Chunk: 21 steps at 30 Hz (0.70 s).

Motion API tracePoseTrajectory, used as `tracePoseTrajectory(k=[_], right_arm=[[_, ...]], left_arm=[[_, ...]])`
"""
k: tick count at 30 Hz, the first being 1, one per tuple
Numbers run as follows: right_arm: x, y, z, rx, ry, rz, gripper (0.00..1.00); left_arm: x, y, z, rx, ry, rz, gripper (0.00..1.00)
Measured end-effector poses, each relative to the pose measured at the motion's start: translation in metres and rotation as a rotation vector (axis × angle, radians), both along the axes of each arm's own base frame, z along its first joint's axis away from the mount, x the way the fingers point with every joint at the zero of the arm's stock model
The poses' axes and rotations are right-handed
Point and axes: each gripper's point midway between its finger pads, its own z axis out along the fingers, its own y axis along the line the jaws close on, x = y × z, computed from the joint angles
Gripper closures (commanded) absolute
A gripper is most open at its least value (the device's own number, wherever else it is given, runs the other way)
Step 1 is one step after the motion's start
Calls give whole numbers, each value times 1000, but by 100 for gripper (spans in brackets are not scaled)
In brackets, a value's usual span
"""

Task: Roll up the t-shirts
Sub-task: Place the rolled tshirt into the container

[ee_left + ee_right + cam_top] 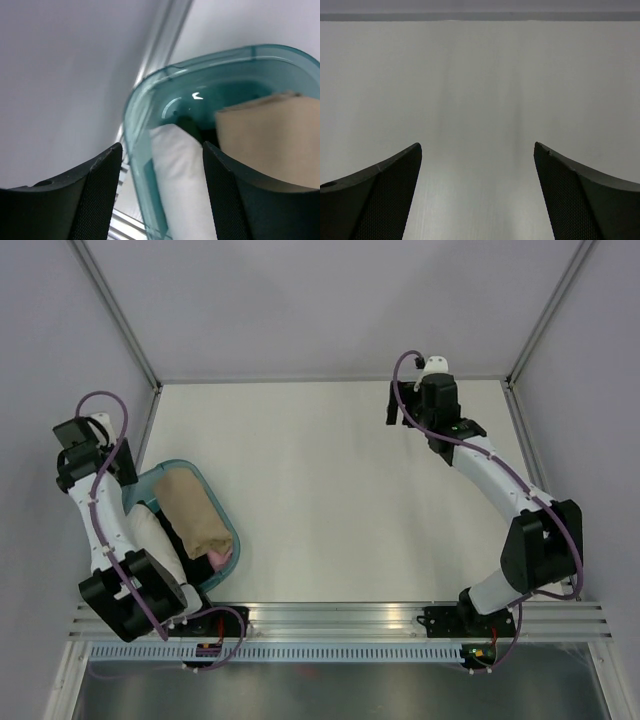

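Table: white flat tabletop (330,490), under the right gripper (477,150), fingers spread, holding nothing.
Basket: translucent teal plastic basket (145,100), just beyond the left gripper (161,150), fingers spread apart.
T-shirts: tan rolled fabric bundle (192,512), white roll (180,185) and pink roll (222,556), all inside that basket.

Three rolled bundles sit in the one teal basket (236,540): one tan t-shirt (193,512), one white t-shirt (158,548) and one pink t-shirt (222,556) (only its end shows, at the basket's near corner). There are two robot arms: the left arm (103,525) beside the basket, the right arm (500,480) well apart from it.
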Motion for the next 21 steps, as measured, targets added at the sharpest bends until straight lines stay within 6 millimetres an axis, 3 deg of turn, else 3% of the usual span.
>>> tracePoseTrajectory(k=[4,7,21], right_arm=[[-5,-55,-1,-49,4,-113,2],[-6,-78,-4,-73,10,-165,2],[-5,-76,-11,-79,29,-152,2]], left_arm=[[-19,36,10,38,-26,124,28],[-29,46,9,41,-24,166,28],[-35,43,3,30,-10,171,25]])
